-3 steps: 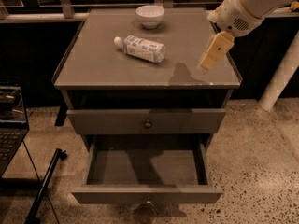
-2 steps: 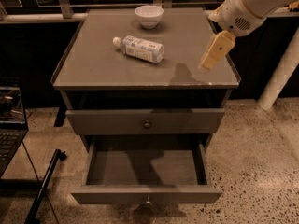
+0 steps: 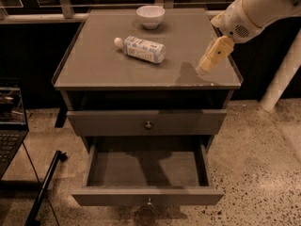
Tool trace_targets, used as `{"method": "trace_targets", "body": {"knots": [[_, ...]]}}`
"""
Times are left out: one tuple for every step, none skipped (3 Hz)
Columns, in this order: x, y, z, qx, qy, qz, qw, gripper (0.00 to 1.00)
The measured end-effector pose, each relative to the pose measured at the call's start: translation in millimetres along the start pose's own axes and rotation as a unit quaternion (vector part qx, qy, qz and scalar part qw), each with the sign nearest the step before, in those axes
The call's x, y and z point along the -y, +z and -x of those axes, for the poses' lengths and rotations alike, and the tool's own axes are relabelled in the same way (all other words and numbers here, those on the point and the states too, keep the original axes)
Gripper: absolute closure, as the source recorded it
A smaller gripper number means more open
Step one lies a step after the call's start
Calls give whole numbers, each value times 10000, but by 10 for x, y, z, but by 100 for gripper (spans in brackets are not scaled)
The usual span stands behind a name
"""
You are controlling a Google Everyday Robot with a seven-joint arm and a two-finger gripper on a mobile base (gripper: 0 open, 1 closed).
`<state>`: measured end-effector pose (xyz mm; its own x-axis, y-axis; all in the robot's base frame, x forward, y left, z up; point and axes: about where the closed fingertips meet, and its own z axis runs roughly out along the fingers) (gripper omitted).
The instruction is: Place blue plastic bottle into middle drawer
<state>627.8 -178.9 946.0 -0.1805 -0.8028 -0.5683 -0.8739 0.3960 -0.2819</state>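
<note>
The blue plastic bottle lies on its side on the cabinet top, white cap pointing left, left of centre. My gripper hangs over the top's right side near the front edge, well to the right of the bottle and holding nothing. The middle drawer is pulled open below, and its inside shows nothing in it. The grey drawer above it is shut.
A white bowl stands at the back of the cabinet top. A laptop on a stand is at the left. A white post stands at the right. The floor is speckled.
My gripper has dipped slightly down and left over the cabinet top. The bottle, bowl and drawers have not moved.
</note>
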Motion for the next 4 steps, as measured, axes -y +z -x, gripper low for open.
{"method": "trace_targets", "body": {"knots": [[191,297,134,387,-26,1,9992,0],[299,523,265,602,-107,106,9981,0],[381,749,423,728,-243,258,9967,0],[460,986,559,679,-422,416,9959,0]]}}
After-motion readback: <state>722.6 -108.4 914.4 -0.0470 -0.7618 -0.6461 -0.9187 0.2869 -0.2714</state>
